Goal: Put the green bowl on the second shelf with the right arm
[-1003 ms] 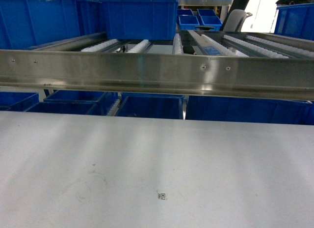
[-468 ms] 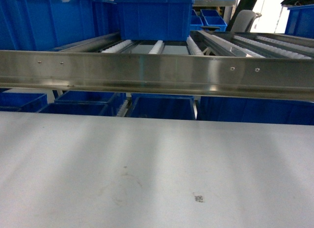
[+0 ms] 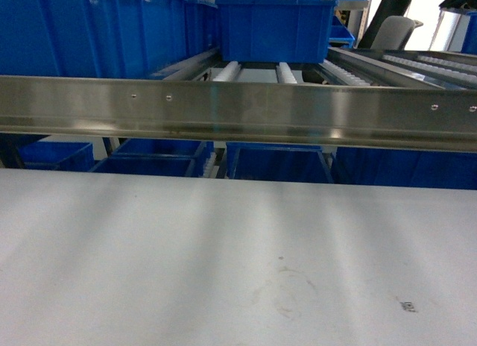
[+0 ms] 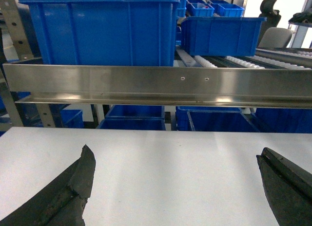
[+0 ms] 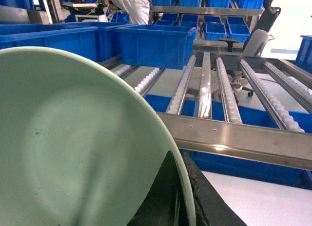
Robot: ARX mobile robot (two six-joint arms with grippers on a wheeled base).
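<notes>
Currently right gripper (image 5: 183,197) pinches the bowl (image 5: 73,148) by its rim, held high so it clears the shelf (image 5: 234,138) rail at 3 o'clock. Left gripper (image 4: 175,187) hangs spread, empty, over the table (image 4: 170,158).

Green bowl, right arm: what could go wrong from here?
1. The green bowl is pinched only at its rim by the right gripper, so it may slip or tilt.
2. The steel front rail lies between the bowl and the second shelf; a low approach could clip it.
3. Set across the roller rails, it might tip into a gap.
</notes>
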